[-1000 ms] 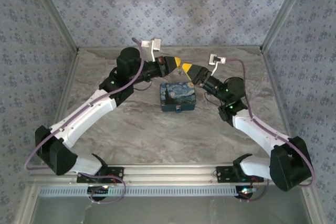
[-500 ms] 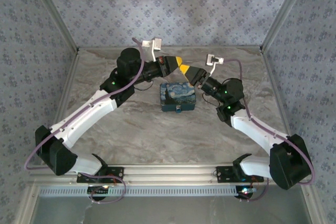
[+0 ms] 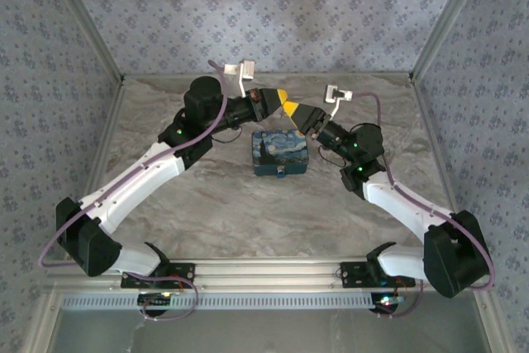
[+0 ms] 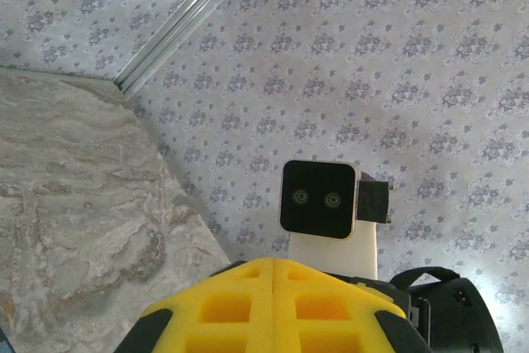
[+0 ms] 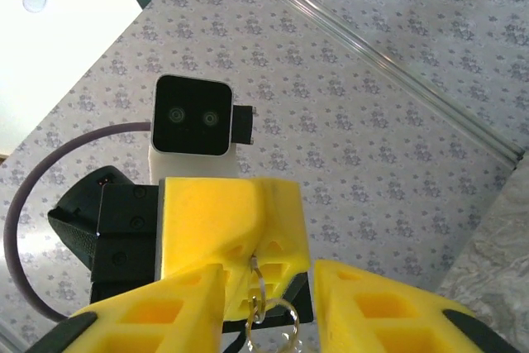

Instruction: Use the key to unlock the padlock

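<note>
Holding the key ring (image 5: 259, 287): left fingers (image 5: 223, 221) closed tight on it, rings dangling from the seam. Right fingers (image 5: 372, 303) apart, one each side of the rings, not clamped. Key itself not discernible. Both tips meet over the far edge of the painted box (image 3: 279, 150) in the middle of the bench (image 3: 248, 212). Small metal fitting (image 3: 282, 172) on its near edge, can't tell if padlock.

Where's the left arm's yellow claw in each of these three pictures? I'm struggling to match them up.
Top external: left gripper, upper middle, close to the right gripper.
Left wrist: left gripper at bottom centre, shut.
Right wrist: left gripper in the centre, facing the lens, key ring dangling beneath.
Shared landmark: the patterned wall.
</note>
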Tool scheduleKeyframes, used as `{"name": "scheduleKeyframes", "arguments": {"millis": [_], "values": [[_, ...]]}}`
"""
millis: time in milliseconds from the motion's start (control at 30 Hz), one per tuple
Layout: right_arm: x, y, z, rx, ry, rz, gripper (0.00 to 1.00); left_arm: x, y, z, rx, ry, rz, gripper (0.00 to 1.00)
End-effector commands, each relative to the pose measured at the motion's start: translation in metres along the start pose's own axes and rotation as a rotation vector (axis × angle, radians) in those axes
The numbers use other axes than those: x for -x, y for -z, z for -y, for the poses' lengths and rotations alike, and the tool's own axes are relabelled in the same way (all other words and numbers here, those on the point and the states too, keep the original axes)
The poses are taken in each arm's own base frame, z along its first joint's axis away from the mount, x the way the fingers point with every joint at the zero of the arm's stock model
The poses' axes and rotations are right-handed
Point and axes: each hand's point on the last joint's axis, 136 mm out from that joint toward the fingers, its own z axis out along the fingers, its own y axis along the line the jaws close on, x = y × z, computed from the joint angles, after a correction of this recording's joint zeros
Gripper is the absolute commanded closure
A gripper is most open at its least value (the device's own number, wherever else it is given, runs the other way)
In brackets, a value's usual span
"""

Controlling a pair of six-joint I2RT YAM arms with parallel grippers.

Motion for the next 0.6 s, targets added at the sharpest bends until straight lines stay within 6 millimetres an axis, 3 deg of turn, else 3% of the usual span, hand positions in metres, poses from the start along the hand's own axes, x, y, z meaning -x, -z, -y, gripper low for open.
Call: {"name": "scheduleKeyframes", "arguments": {"millis": [0,200,400,567], "values": [[0.006,-0.001,-0.014,0.04,0.033,0.01,0.61,0.007,0.006,0.022,-0.068,-0.027,0.029,1.0],[0.008,-0.002,-0.025,0.081,0.042,0.013,0.65,0.006,0.005,0.018,-0.066,-0.019,0.032,1.0],[0.008,-0.003,-0.035,0.128,0.041,0.012,0.63,0.005,0.005,0.014,-0.058,-0.013,0.04,1.0],[0.004,-0.006,-0.033,0.123,0.036,-0.003,0.66,0.006,0.005,0.014,-0.058,-0.011,0.046,1.0]]}}
